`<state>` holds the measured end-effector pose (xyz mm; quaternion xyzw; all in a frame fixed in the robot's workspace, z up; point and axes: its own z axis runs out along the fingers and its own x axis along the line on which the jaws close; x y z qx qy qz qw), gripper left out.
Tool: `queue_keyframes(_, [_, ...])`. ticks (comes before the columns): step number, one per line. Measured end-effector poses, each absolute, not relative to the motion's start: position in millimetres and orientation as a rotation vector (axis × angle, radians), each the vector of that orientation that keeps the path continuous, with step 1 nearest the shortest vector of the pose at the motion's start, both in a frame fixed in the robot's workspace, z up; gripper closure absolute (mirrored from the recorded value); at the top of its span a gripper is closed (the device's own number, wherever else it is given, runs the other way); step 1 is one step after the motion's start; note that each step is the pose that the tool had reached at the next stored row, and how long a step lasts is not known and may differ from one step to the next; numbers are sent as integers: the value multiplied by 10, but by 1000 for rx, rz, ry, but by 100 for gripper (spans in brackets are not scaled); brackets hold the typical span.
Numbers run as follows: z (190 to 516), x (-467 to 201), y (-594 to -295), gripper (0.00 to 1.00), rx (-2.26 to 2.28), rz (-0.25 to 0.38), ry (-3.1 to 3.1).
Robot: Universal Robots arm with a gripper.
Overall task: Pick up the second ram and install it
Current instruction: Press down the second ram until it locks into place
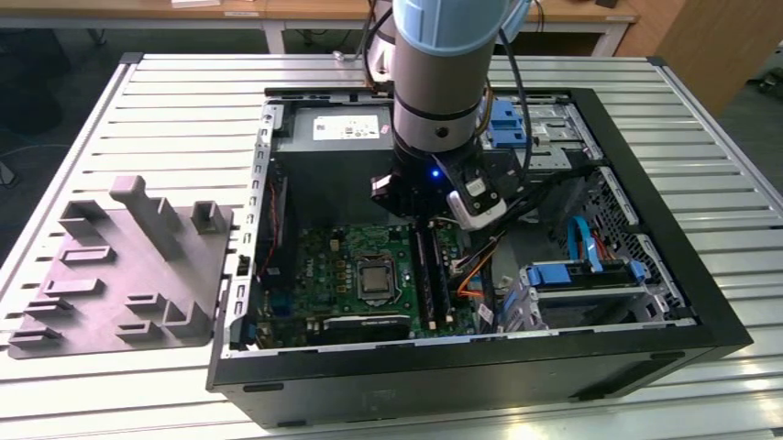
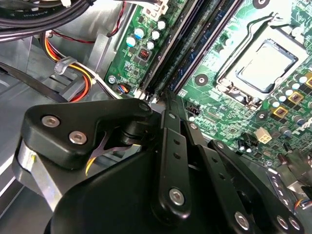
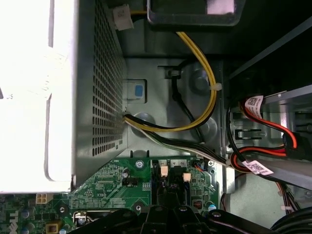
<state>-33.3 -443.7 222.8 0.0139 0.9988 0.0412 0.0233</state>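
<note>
on the exterior view's left a grey holder tray [image 1: 123, 275] lies on the slatted surface [image 1: 183, 101]. in the open computer case [image 1: 685, 312], the pincer [image 1: 428, 220] is down over the motherboard [image 1: 355, 275], its fingers drawn close together at the slot rails [image 2: 195, 44], where the second ram [image 2: 207, 36] lies as a dark strip. i judge it light, stiff, fragile: hold its long edges.
</note>
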Motion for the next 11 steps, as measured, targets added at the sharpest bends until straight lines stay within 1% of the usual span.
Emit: queue_keyframes(11, [2196, -333, -4437, 90, 43, 127, 3092])
